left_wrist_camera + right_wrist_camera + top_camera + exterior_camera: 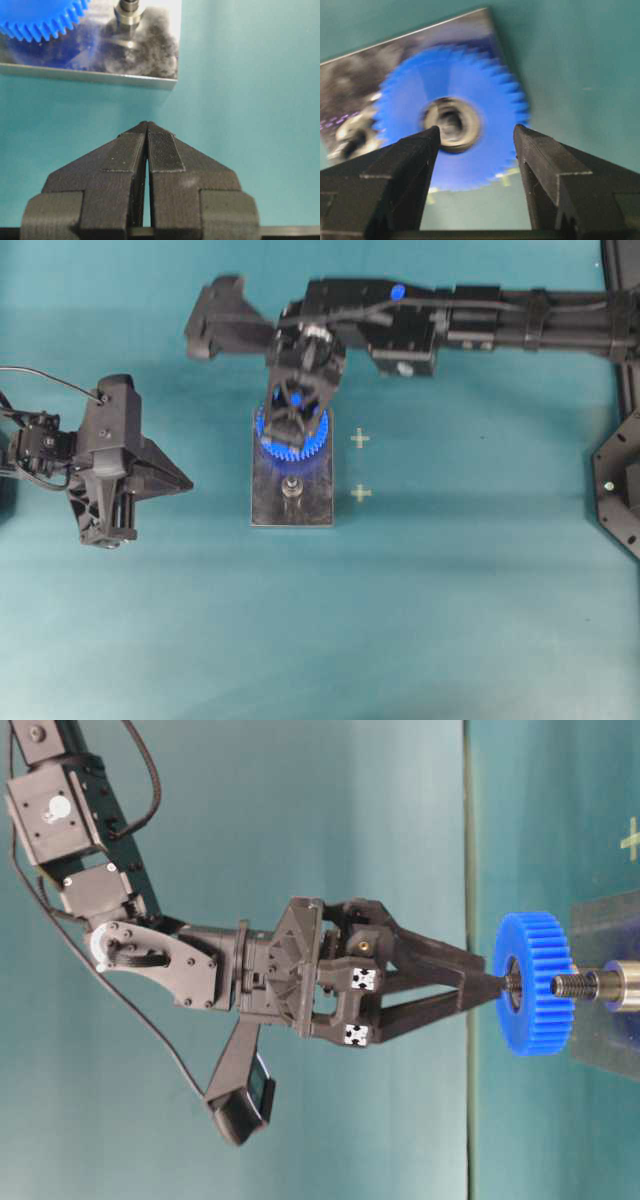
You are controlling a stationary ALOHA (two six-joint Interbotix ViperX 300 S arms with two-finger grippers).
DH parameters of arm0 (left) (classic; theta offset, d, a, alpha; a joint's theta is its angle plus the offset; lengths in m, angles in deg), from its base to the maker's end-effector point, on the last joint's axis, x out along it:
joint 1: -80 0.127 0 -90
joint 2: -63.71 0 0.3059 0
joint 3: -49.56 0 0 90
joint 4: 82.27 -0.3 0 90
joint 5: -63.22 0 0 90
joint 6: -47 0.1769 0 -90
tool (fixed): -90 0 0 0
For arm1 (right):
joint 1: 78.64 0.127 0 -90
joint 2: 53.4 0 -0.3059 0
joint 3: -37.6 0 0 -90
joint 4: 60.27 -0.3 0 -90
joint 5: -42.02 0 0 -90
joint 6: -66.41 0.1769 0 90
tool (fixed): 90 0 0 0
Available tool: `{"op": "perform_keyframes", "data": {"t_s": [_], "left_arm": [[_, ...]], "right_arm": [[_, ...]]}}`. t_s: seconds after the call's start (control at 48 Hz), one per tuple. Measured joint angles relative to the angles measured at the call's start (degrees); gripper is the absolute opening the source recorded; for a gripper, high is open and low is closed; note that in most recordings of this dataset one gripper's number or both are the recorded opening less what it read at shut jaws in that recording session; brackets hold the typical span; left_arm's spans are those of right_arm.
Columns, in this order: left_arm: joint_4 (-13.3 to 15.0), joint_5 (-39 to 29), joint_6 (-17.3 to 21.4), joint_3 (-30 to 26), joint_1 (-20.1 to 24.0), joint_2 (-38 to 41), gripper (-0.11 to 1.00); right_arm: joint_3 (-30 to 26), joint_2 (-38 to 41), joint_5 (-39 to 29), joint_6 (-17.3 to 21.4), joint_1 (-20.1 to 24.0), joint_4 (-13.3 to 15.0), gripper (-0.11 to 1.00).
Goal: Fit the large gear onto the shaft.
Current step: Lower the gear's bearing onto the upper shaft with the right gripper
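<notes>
Blue large gear (292, 430) sits on the plate's (292, 508) twelve-o'clock shaft, right gripper (476, 137) spread above it, left gripper (148, 131) pressed together at nine o'clock: seated, I'd judge, withdrawal next.

Both robot arms are looking black all over, made of boxy blocks joined together. The right arm (480, 320) is wearing a small blue dot on top and thin black cables running along it. Its right gripper (490, 985) is showing two long pointy black fingers, two little white speckled square stickers and a small camera box hanging under the wrist. One white round joint is showing near tiny screws. The left gripper (147, 127) is showing ridged, stripy pads on wedge-shaped fingers (162, 150), with a curly black cable behind.
</notes>
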Motion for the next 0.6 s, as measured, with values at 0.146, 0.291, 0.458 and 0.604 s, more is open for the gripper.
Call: {"op": "perform_keyframes", "data": {"t_s": [0.146,0.291,0.458,0.604], "left_arm": [[0.0,0.0,0.0,0.0,0.0,0.0,0.00],[0.0,0.0,0.0,0.0,0.1,0.0,0.00],[0.0,0.0,-0.1,0.0,0.0,0.0,0.00],[0.0,0.0,-0.1,0.0,0.1,0.0,0.00]], "right_arm": [[0.6,-0.1,-1.3,0.0,0.4,0.0,0.64],[2.8,-0.8,-0.9,0.0,0.6,0.1,0.65],[4.7,-1.8,-0.5,0.1,0.5,0.1,0.65],[4.7,-1.9,-0.4,0.1,0.5,0.1,0.65]]}}
